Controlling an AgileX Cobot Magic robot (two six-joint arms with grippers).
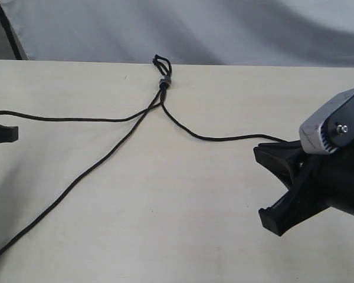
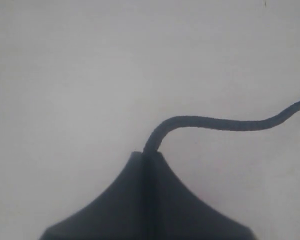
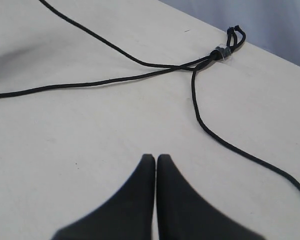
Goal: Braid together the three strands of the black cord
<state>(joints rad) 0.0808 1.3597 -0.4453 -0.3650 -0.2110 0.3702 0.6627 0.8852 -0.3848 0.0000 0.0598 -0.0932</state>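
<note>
Exterior: we list the black cord [image 1: 164,81] at the far edge of the table [image 1: 194,206], its three strands [image 1: 76,180] fanned apart, unbraided bar one crossing. Left wrist: left gripper [image 2: 147,156] clamped on one strand [image 2: 215,122]. Right wrist: right gripper [image 3: 156,159] closed, empty. Braiding, we judge, barely begun.

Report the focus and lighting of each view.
Exterior view: sharp, even soft light, no glare on the table. Left wrist view: washed-out and blurry, strand and left gripper soft-edged. Right wrist view: black cord crisp, right gripper slightly soft, faint shadow on the table.
</note>
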